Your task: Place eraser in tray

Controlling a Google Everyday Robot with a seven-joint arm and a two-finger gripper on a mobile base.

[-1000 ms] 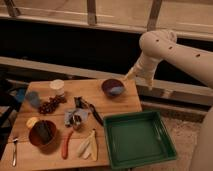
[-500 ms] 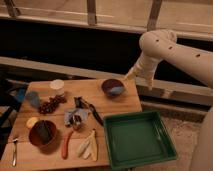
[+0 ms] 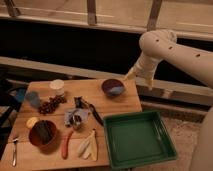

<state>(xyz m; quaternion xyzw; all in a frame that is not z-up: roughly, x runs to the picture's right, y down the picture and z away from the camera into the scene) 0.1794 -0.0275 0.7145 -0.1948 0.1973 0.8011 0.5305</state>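
The green tray (image 3: 166,150) sits at the table's front right corner, overhanging the edge, with nothing in it. A dark grey block that looks like the eraser (image 3: 44,131) lies inside the round orange-red bowl (image 3: 33,141) at the front left. My gripper (image 3: 132,75) hangs at the end of the white arm, above the table's back right corner and just right of a dark bowl with a blue inside (image 3: 113,87). It holds nothing and is open, far from both the eraser and the tray.
On the wooden table (image 3: 125,105) are a white cup (image 3: 57,86), a blue cup (image 3: 33,98), grapes (image 3: 50,106), a slim black-handled utensil (image 3: 95,115), a small can on blue cloth (image 3: 76,118), a red stick (image 3: 66,145), pale peels (image 3: 87,146) and a fork (image 3: 14,150).
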